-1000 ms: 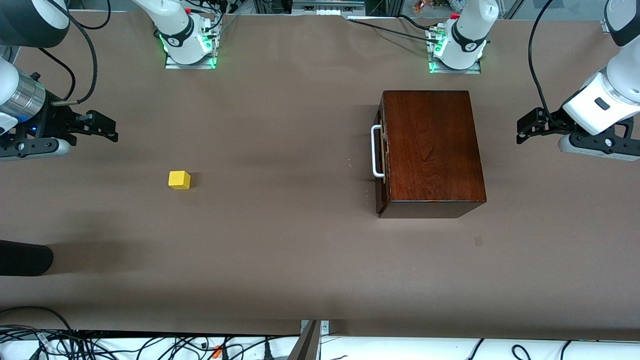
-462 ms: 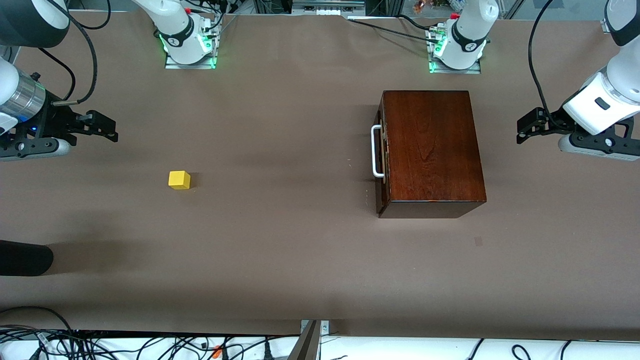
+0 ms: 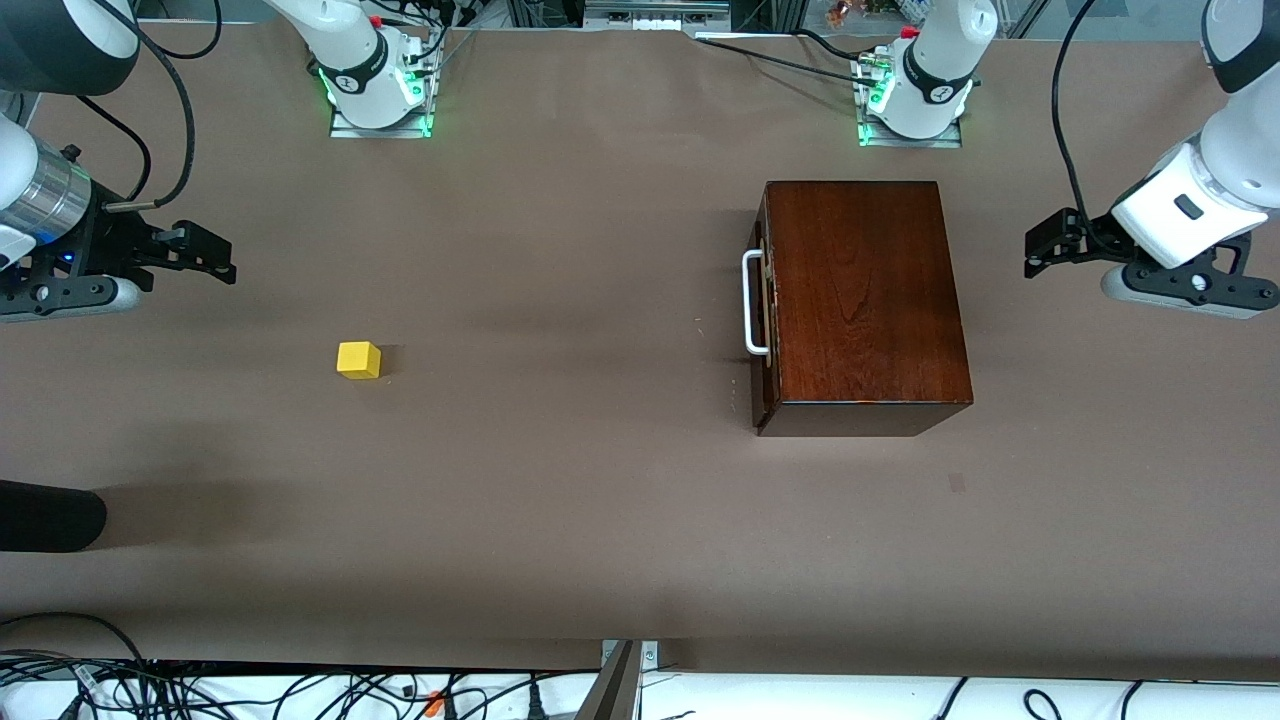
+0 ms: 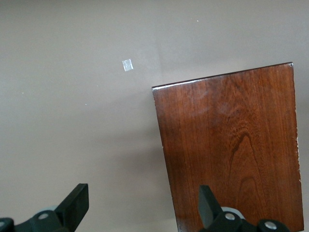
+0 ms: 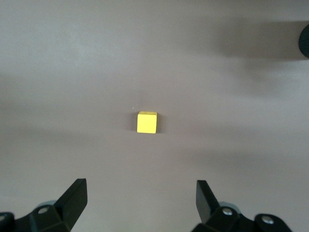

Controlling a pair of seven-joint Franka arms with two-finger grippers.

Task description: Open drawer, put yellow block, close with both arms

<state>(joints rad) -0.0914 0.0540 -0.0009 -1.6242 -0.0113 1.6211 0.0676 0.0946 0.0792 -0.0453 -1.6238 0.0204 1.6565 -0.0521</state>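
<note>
Task barely started: drawer sits shut inside the dark wooden box, only its white handle sticking out on the side facing the right arm's end of the table. Yellow block lies alone on the table toward the right arm's end, well apart from the box, slightly nearer the front camera than the handle. Left claw hangs over bare table just off the box's closed back end, fingers spread wide, empty; left wrist view shows the box top under one finger. Right claw hovers at its own end, wide and empty, block centred ahead of it in the right wrist view. Step in hand looks like opening: some claw must reach the handle side and pull along the table. Plenty of open table in front of the handle for the tray to slide out. Block has free room all round for a top-down pinch.
</note>
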